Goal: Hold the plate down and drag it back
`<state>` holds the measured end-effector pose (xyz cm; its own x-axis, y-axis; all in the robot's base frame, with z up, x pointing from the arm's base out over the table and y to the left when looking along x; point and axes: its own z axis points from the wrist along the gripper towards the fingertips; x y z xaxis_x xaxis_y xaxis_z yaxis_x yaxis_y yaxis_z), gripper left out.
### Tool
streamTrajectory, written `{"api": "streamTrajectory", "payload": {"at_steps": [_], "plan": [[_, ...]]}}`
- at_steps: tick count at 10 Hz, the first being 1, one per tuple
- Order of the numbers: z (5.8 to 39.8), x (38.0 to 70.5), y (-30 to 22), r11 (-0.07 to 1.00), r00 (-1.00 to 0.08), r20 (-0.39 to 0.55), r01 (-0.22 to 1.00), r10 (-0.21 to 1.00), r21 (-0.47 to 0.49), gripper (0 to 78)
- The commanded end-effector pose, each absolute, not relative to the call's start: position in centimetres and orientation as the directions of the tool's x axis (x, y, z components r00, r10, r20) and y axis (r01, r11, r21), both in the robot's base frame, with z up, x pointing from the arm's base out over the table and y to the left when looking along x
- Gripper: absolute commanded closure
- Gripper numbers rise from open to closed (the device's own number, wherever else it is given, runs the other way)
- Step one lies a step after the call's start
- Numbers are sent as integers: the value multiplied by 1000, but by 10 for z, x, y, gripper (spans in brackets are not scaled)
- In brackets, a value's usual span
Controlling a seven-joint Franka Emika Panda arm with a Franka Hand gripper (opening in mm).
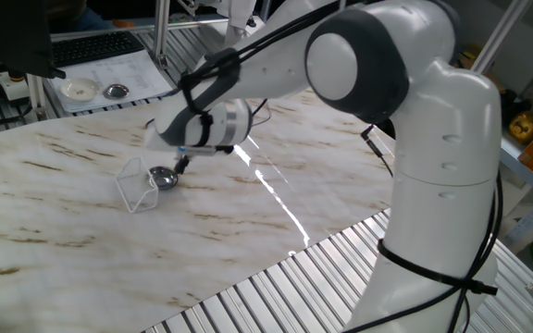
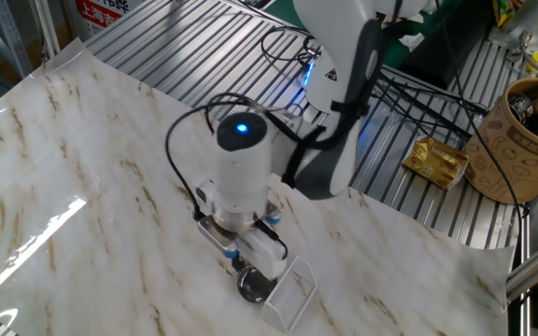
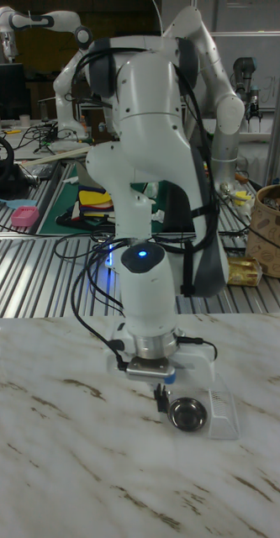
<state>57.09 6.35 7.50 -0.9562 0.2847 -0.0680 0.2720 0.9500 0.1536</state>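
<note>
Where my jaws (image 3: 161, 398) hang, fully shut, one shiny round metal plate (image 3: 188, 413) touches one clear angular box (image 1: 137, 188) on the marbled desk (image 1: 54, 203).

A marble-patterned tabletop (image 2: 82, 168) lies on a ribbed metal bench (image 2: 194, 42); a brown patterned cup (image 2: 523, 140) stands on that bench

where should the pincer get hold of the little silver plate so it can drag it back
Probably not by pinching: the plate is shallow, lies flat on the table, and sits right beside the clear box. Press straight down from above into its centre, or onto the rim on the side away from the box. The pincer now hangs at that free edge, so only a short move is needed.
</note>
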Motion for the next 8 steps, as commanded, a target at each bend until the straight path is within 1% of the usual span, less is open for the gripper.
{"api": "streamTrajectory", "payload": {"at_steps": [1, 4, 8], "plan": [[87, 572, 54, 955, -960, -54, 264, 273, 136, 776], [95, 568, 80, 935, -943, -40, 321, 330, 150, 776], [92, 566, 97, 922, -932, -36, 350, 360, 163, 776]]}}
